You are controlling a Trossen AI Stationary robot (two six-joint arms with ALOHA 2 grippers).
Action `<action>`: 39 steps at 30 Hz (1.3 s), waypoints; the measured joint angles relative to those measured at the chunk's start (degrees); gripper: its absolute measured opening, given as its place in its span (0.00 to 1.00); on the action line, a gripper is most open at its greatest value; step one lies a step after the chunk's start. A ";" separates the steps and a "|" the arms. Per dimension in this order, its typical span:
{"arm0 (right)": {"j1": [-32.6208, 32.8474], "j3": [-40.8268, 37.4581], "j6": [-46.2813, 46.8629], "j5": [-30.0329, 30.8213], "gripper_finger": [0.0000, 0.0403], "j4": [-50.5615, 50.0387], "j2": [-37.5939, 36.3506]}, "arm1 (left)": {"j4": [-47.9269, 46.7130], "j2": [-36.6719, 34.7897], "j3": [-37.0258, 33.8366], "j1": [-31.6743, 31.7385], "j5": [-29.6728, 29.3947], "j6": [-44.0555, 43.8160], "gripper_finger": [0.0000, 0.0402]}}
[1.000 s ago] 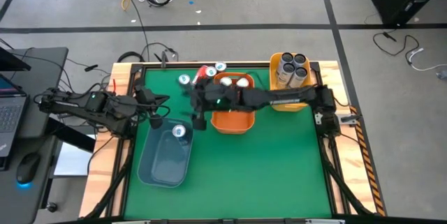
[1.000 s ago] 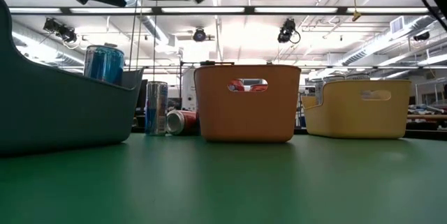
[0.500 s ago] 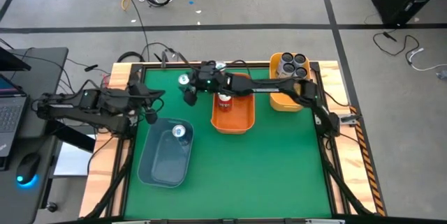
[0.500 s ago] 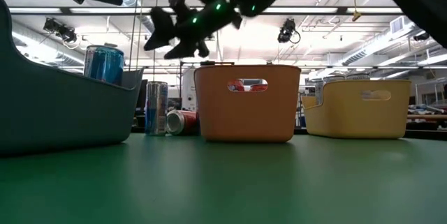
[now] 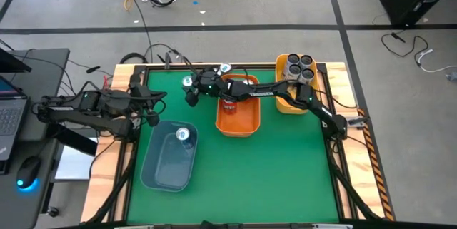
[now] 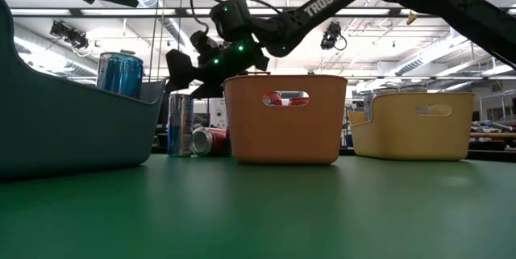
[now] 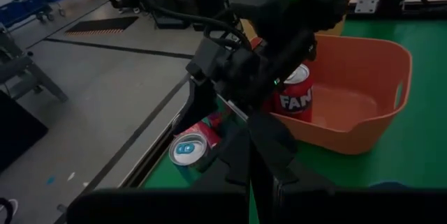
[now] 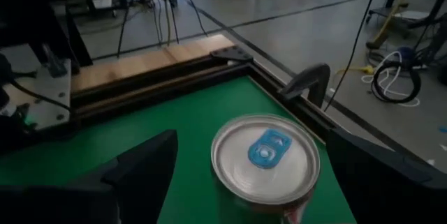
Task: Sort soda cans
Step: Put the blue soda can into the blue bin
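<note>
A teal soda can with a silver top stands upright near the table's far left edge. A red can lies on its side next to it. My right gripper reaches past the orange bin and is open. Its fingers stand on either side of the teal can's top, slightly above it, without touching. My left gripper hovers shut over the table's left side, holding nothing. One teal can stands in the blue bin. A red can stands in the orange bin.
The yellow bin at the far right holds several dark cans. Another can stands by the far edge behind the orange bin. The table's wooden frame runs close behind the teal can. Open green surface lies toward the near edge.
My right gripper has swung toward the table's far edge. It has come down from high above the table to just over the upright teal can. The cans and bins have stayed where they were.
</note>
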 joint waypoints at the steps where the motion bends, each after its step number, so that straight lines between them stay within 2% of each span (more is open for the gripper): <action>1: -0.05 0.03 0.02 -0.03 0.87 -0.03 0.02 | -0.03 -0.02 0.00 0.00 0.00 -0.01 0.01; 5: -0.25 0.03 -0.17 -0.28 0.86 0.15 0.04 | -0.03 -0.02 0.00 0.00 0.00 -0.06 0.01; 12: -0.95 0.05 -0.30 -1.94 0.76 -1.42 0.06 | -0.10 -0.02 0.00 0.00 0.00 -0.10 0.01; 16: -0.93 0.07 -0.68 -1.94 0.73 -1.99 0.06 | -0.12 -0.02 0.00 0.00 0.00 -0.10 0.01; 22: -0.75 0.06 -1.96 -1.48 0.76 -1.42 -0.02 | -0.27 -0.03 0.00 0.00 0.00 -0.12 0.01; 30: -0.71 7.52 -4.30 -1.46 0.82 -14.72 -0.60 | -0.47 -0.04 0.00 0.00 0.00 -0.08 0.01; 39: -0.84 7.81 -5.64 -2.86 0.80 -17.84 0.13 | -0.69 -0.04 0.00 0.00 0.00 -0.04 0.01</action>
